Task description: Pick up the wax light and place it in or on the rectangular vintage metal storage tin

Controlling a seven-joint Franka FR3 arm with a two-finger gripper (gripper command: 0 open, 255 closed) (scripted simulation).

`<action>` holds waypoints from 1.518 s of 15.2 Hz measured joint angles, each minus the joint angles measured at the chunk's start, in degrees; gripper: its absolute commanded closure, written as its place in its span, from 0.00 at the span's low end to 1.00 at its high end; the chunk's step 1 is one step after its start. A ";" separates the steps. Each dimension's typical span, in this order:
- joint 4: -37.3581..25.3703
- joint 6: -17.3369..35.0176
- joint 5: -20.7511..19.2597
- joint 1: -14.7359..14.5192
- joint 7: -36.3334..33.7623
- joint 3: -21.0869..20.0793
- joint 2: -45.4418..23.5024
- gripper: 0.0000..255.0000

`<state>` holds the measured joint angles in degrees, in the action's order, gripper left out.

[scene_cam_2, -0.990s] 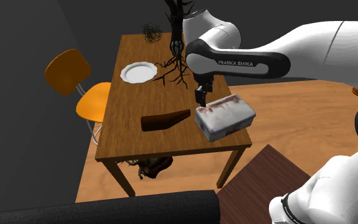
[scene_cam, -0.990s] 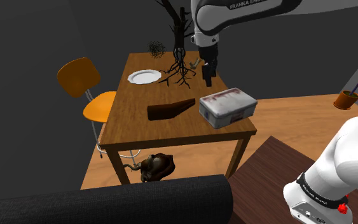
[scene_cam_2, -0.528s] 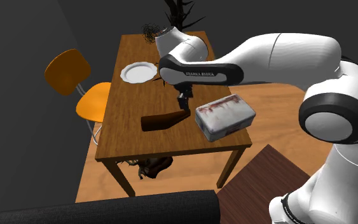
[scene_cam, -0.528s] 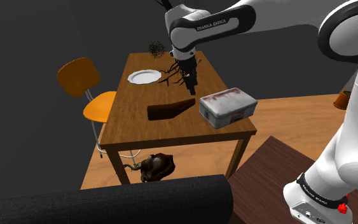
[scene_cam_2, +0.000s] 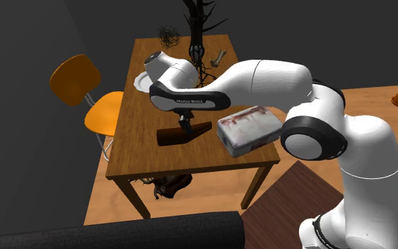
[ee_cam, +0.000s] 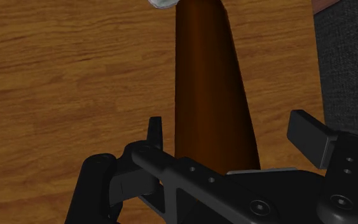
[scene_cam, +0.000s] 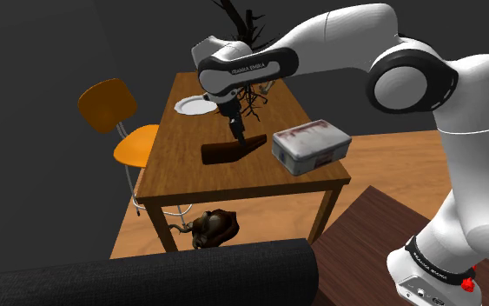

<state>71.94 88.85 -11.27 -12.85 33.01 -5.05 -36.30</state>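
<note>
Step in hand is judged as the approach to the grasp: nothing is held yet, and placement has not begun. The gripper (scene_cam: 236,131) is seen low over the candle (scene_cam: 233,150), which lies flat on the table (scene_cam: 180,165), near the front half and just beside the tin (scene_cam: 311,145), apart from it. In the wrist view the gripper (ee_cam: 231,130) is spread wide, its fingers (ee_cam: 153,130) standing one on each side of the candle (ee_cam: 208,89) with wood visible in the gaps, so no contact is made. The candle is drawn dark brown and tapered. Its long axis lies along the tabletop, running from the shoulder view's left to its right at a slight slant. The thick end is pointed toward the shoulder view's left, and the thin end is pointed at the tin. In the second exterior view the same lie is shown: candle (scene_cam_2: 183,134) thick end at left, thin end toward the tin (scene_cam_2: 250,130), gripper (scene_cam_2: 186,126) over about the middle. The closing line of the fingers is set across the long axis, which suits a pinch on the sides. Next move, as judged: a short descent until the pads are level with the body, then closure, then a lift and a carry toward the tin. Whether the tin's lid is shut cannot be told for sure; it looks closed, so placement on top is likely. The taper may let the candle slip or swing if it is gripped off its middle.
</note>
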 measured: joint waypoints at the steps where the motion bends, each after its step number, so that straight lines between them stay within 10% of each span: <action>1: -0.79 -0.02 -0.18 -0.22 0.34 -0.10 -1.00 0.00; 14: 5.97 5.96 -0.51 0.35 0.24 -0.12 -0.38 0.00; 15: 5.97 5.96 -0.51 0.35 0.24 -0.12 -0.38 1.00; 23: 5.99 5.97 -0.52 0.37 0.24 -0.10 -0.34 1.00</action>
<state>77.93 94.82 -11.79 -12.48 33.24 -5.15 -36.65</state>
